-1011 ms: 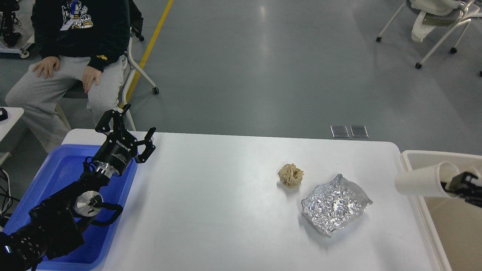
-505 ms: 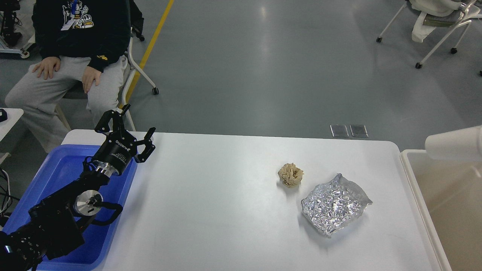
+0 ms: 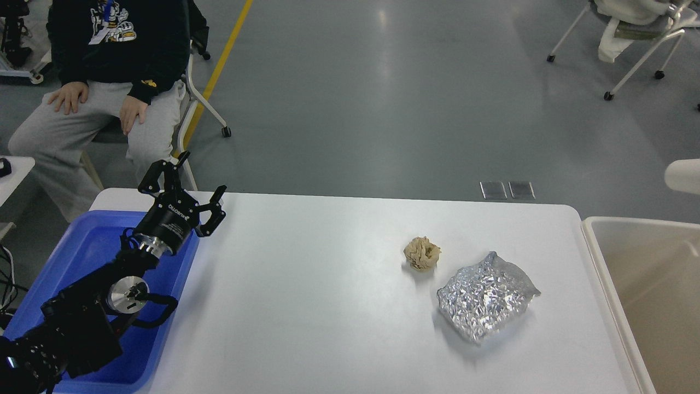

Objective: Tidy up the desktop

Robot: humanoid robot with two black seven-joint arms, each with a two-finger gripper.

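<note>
The white desktop (image 3: 328,306) bears a crumpled brown paper ball (image 3: 422,254) right of centre and a crinkled silver foil bag (image 3: 485,297) just to its lower right. My left gripper (image 3: 188,178) is open and empty, raised over the far end of the blue tray (image 3: 87,246), far left of both things. A white paper cup (image 3: 683,176) shows only in part at the right edge, in the air above the beige tub (image 3: 607,273). My right gripper is out of view.
A person sits on a chair (image 3: 197,104) beyond the table's far left corner. The blue tray lies at the table's left end under my left arm. The beige tub stands against the table's right end. Another chair (image 3: 634,38) stands at far right.
The white cup has risen from over the tub and moved right, now almost out of the view. My right gripper, seen one second ago, has left the view. The left arm has not moved.
</note>
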